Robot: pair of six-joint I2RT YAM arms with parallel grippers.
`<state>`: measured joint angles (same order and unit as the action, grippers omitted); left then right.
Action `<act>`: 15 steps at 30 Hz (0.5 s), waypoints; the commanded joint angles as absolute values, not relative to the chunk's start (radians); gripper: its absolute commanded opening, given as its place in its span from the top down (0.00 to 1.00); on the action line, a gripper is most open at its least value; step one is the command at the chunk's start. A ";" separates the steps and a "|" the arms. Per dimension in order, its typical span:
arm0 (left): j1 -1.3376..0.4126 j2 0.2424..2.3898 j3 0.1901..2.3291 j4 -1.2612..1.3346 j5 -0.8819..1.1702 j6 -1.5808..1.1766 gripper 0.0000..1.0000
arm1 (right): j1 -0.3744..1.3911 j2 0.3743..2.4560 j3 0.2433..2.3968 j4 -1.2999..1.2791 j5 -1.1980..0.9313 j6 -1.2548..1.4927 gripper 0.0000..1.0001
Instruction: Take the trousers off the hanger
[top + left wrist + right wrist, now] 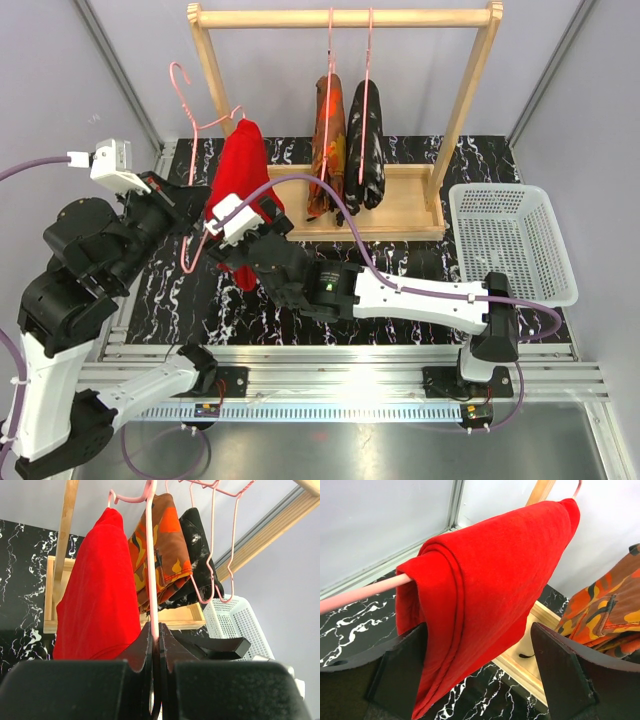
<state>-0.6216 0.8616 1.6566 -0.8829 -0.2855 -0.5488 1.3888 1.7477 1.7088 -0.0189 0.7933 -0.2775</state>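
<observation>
Red trousers (485, 580) between wide-open right jaws (left jaws clenched on pink hanger (153, 580))

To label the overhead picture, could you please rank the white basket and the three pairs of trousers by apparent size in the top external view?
1. White basket
2. Red trousers, though partly hidden
3. Camouflage trousers and black speckled trousers: too alike to rank
</observation>
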 commanded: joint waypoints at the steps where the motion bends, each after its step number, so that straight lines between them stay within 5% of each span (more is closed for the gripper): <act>1: -0.626 0.850 1.733 -0.646 -0.284 -0.538 1.00 | 1.370 1.713 1.707 0.031 0.819 -0.293 0.11; 11: -0.626 0.854 1.724 -0.591 -0.221 -0.623 1.00 | 1.344 1.715 1.623 0.288 0.736 -0.429 0.15; 15: -0.626 0.857 1.749 -0.598 -0.204 -0.621 1.00 | 1.345 1.764 1.681 0.299 0.795 -0.537 0.37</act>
<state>-0.6216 0.8791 1.6588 -0.8612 -0.2527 -0.6048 1.3502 1.7500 1.6360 0.1825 0.7681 -0.4252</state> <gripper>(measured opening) 0.030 0.676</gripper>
